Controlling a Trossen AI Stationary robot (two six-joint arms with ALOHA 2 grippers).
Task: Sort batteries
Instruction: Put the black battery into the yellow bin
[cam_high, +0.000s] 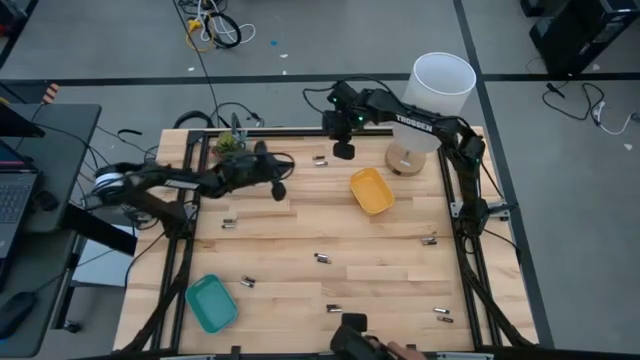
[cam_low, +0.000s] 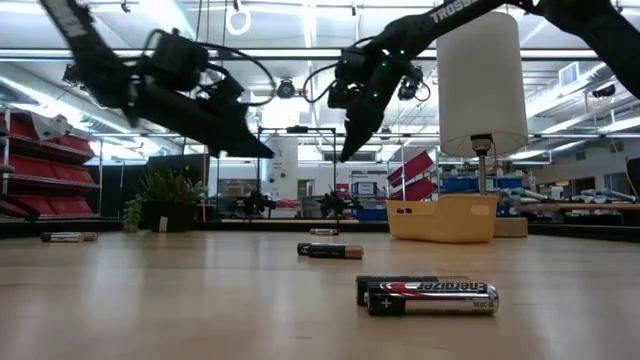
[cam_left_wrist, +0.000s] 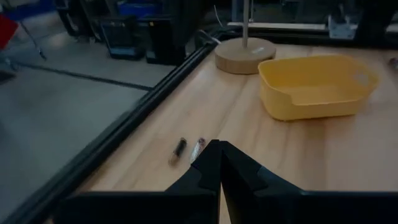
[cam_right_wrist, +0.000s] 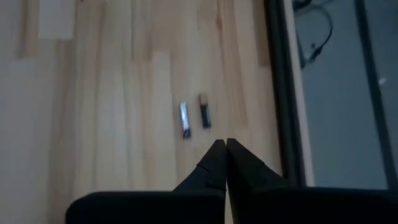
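Observation:
Several small batteries lie on their sides, scattered over the wooden table. A silvery and a dark pair (cam_high: 320, 160) lies near the far edge, and shows again as pair (cam_right_wrist: 194, 116) and pair (cam_left_wrist: 188, 149). Others are battery (cam_high: 229, 222), battery (cam_high: 321, 258) and battery (cam_high: 443, 314); two lie close in the low view (cam_low: 430, 297). The yellow tray (cam_high: 371, 190) stands right of centre, the teal tray (cam_high: 211, 302) near the left front. My left gripper (cam_high: 278, 188) is shut and hovers left of the pair. My right gripper (cam_high: 343, 150) is shut and hangs above the table just right of it.
A lamp with a white shade (cam_high: 441, 85) and a round wooden base (cam_high: 405, 158) stands at the far right corner. A small plant (cam_high: 230, 142) sits at the far left edge. A dark frame rail (cam_right_wrist: 280, 87) borders the table. A camera mount (cam_high: 350, 335) sits at the near edge.

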